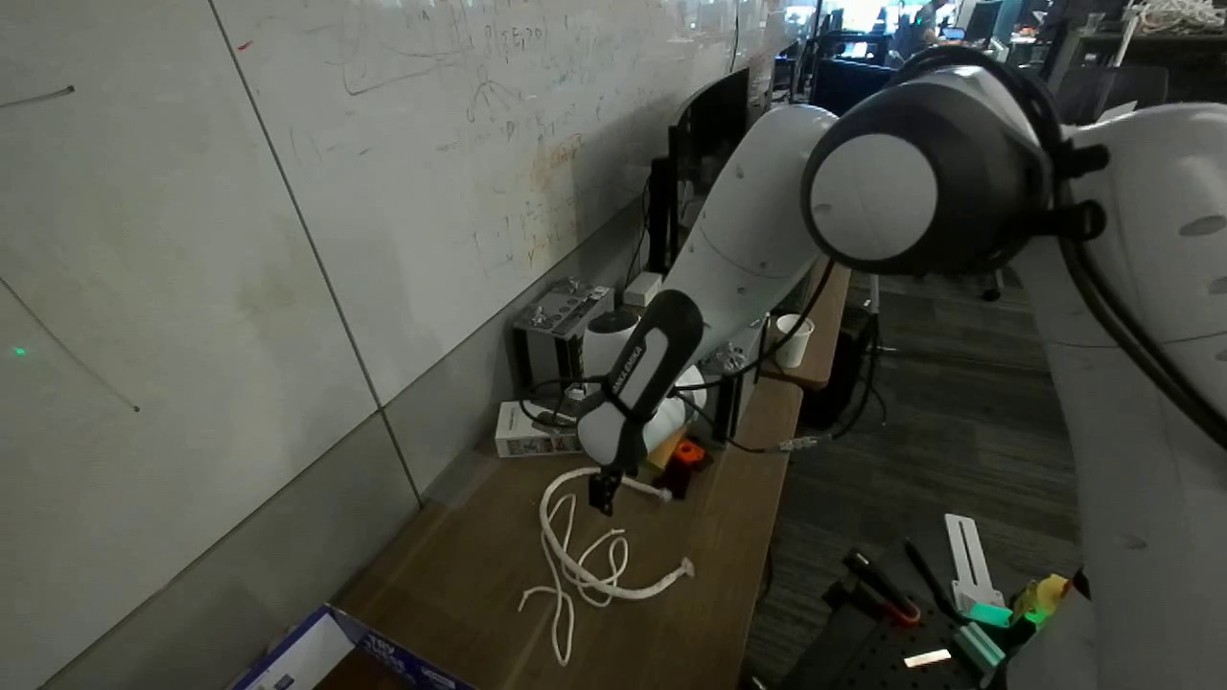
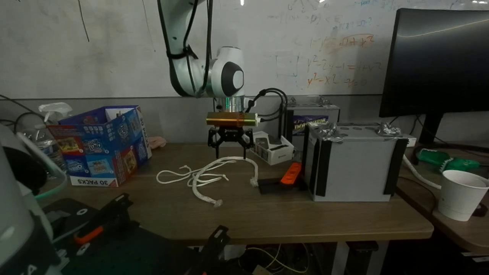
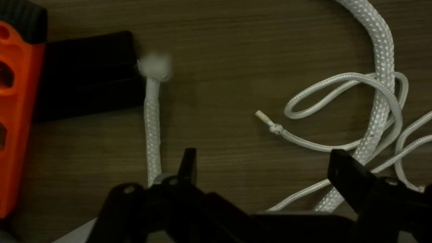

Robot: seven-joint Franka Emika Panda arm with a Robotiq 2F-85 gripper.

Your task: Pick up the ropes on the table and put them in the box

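The white ropes lie in loose loops on the brown table [image 2: 290, 223]: a thick one [image 2: 195, 183] and thinner cords [image 2: 172, 181]. They also show in an exterior view [image 1: 637, 593] and in the wrist view [image 3: 384, 57]. My gripper [image 2: 231, 157] points down above the far part of the ropes, fingers apart, nothing between them. In the wrist view, its fingers [image 3: 263, 152] spread over bare table, with rope behind the right finger. Part of the rope is hidden below the gripper body. The open printed cardboard box [image 2: 101, 152] stands on the table; its blue rim shows in an exterior view [image 1: 407, 661].
An orange-red object [image 2: 292, 173] on a black block [image 2: 269, 186] lies beside one rope end. A small white box [image 2: 273, 149] and grey devices [image 2: 353, 164] stand behind and beside it. A monitor [image 2: 439, 65] and a paper cup [image 2: 460, 198] stand further along.
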